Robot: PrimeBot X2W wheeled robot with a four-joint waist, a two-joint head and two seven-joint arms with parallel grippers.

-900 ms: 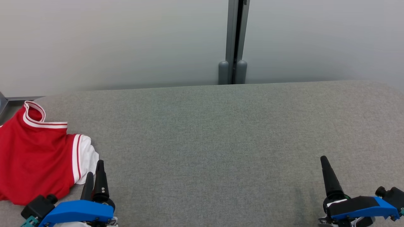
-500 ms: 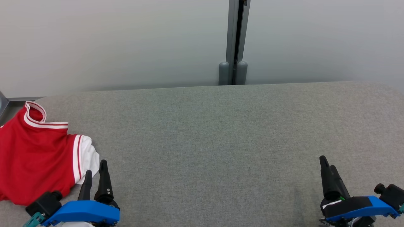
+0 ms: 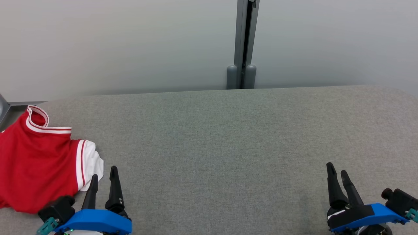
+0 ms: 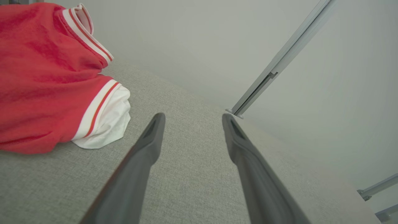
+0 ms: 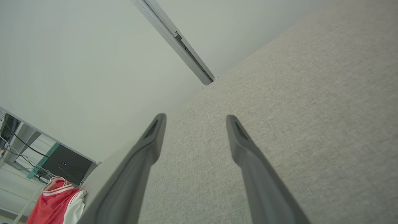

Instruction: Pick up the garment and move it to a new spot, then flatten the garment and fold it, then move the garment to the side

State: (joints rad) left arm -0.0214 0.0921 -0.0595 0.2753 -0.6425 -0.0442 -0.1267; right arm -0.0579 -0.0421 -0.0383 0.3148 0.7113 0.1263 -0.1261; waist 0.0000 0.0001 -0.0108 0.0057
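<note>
The garment (image 3: 36, 163) is a red top with white and red striped trim and a white sleeve, lying crumpled at the far left of the grey table (image 3: 228, 137). It also appears at upper left in the left wrist view as the garment (image 4: 43, 81) and small at lower left in the right wrist view as the garment (image 5: 56, 202). My left gripper (image 3: 104, 173) stands open just right of the white sleeve, touching nothing. My right gripper (image 3: 336, 168) hovers open at lower right, far from the cloth, fingers empty.
A pale wall with a grey vertical post (image 3: 243, 45) runs behind the table's far edge. A dark box (image 5: 62, 163) and cables stand beyond the table's left end. The table's left edge lies close to the garment.
Both grippers have turned about their own axes, so the two fingers of each now show side by side. The left one drifted slightly right, away from the sleeve. The garment has not moved.
</note>
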